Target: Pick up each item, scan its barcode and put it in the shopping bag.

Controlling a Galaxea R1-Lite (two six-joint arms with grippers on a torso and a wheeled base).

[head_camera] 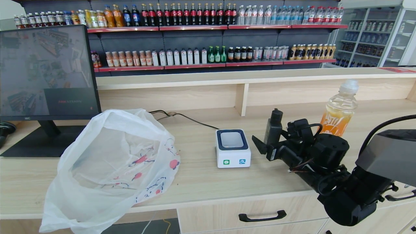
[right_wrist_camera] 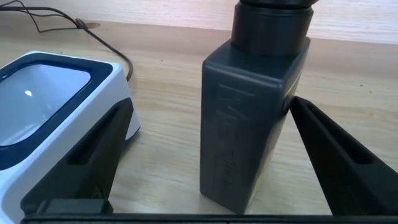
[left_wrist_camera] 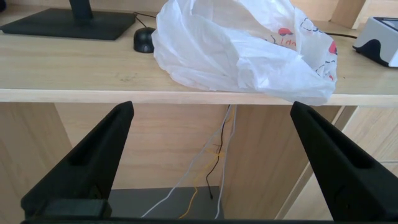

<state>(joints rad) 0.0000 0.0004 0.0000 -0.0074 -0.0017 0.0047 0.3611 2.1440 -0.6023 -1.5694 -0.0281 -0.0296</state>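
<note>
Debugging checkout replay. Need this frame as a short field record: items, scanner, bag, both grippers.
scanner: mid-counter, window uncovered
bag: open, left of scanner, overhanging counter edge
dark bottle: upright beside scanner
orange drink bottle: upright, farther back on counter
right gripper: open, straddling dark bottle, not clamped
left gripper: open, below counter edge, facing bag

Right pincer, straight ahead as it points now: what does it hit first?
The upright dark grey rectangular bottle with a black cap, dead ahead of the open right pincer; exact gap unclear.
</note>
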